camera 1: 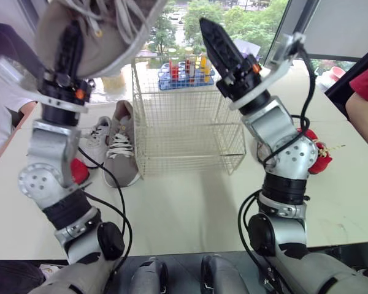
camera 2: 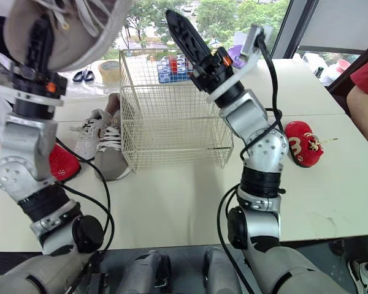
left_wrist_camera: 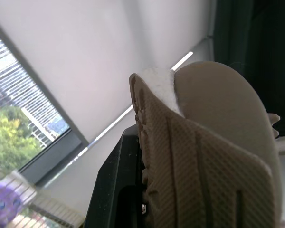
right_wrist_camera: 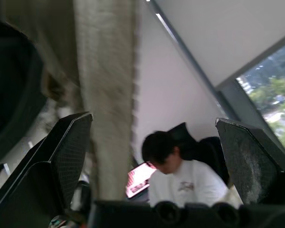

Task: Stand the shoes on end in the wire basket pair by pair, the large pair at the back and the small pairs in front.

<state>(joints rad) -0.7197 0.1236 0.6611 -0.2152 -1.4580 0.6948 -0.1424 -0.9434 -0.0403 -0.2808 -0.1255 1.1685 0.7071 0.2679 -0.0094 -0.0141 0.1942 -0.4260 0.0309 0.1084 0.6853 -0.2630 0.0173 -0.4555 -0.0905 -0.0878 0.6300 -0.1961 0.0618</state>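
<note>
The left gripper (camera 1: pixel 70 44) is raised high on the robot's left and pinches a large taupe lace-up shoe (camera 1: pixel 104 24), its white laces hanging loose. In the left wrist view a black finger (left_wrist_camera: pixel 114 190) lies pressed against the shoe's tan ribbed sole. No brand mark can be read on the sole or the upper.

The right gripper (camera 1: pixel 212 34) is lifted above the wire basket (camera 1: pixel 172 141). Its two fingers are spread wide with nothing between them, which is plain in the right wrist view.

The basket stands upright on the white table (camera 1: pixel 190 202) with no shoes in it. Just beside its left wall lie two more lace-up shoes, side by side with toes toward the robot. One is a taupe sneaker (camera 1: pixel 121 150) next to the basket, and a paler grey-white sneaker (camera 1: pixel 97 139) lies beyond it.

A small red shoe (camera 2: pixel 61 162) lies nearer the robot, partly hidden behind the left arm. Another small red shoe (camera 2: pixel 302 144) lies to the right of the basket, behind the right arm. It carries white markings that may be characters, but they are too small to read.

Behind the basket stands a blue rack (camera 1: pixel 185 75) of red and yellow tubes. A roll of tape (camera 2: pixel 110 70) and scissors (camera 2: pixel 82 75) lie further left. A person's red sleeve (camera 1: pixel 367 86) shows at the right edge.
</note>
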